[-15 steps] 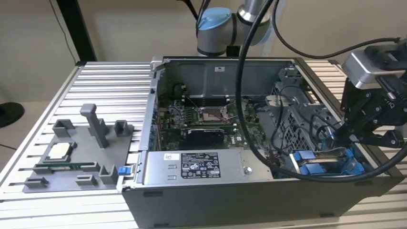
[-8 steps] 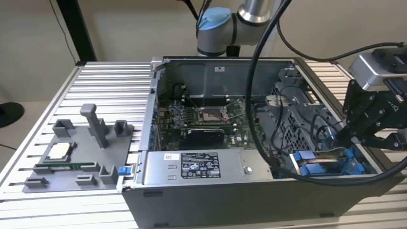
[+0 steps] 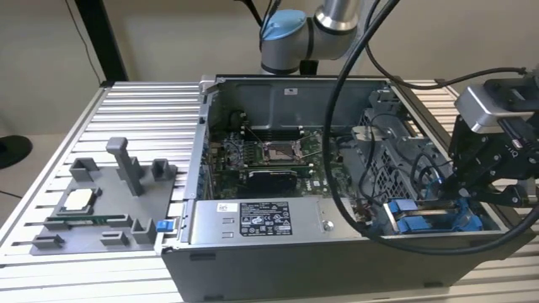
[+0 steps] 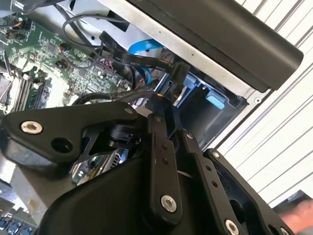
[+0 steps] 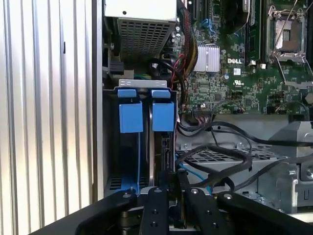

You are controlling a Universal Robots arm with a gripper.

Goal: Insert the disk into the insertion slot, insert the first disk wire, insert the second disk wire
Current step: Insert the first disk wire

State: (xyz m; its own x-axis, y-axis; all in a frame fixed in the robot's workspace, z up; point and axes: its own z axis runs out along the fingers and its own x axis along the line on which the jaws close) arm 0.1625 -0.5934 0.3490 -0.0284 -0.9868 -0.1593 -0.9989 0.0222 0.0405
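Disk [image 5: 164, 147] is sitting on edge inside the insertion slot [image 5: 110, 147], in the near corner of the open computer case [image 3: 278, 265] on the exterior view's right. The power-supply box [image 3: 252, 222] is lying beside it to the exterior view's left. The disk is showing as a dark narrow slab under a bright blue carrier tab [image 5: 163, 115]; a second blue tab [image 5: 130, 115] is standing just beside it over what looks like an empty bay. Gripper [image 5: 170, 182] is hanging directly over the disk's exposed edge and appears to be clenching a small black plug, probably the disk wire [image 5: 167, 171], with the plug touching or nearly touching the disk. Handling judgement: the disk is looking rigid, dense, slick on its metal faces and shock-sensitive, so the blue frame and tabs are the places to hold. The wire is looking limp and light with a stiff plug, best taken by the plug body. Motherboard [image 5: 234, 73] is lying beyond.
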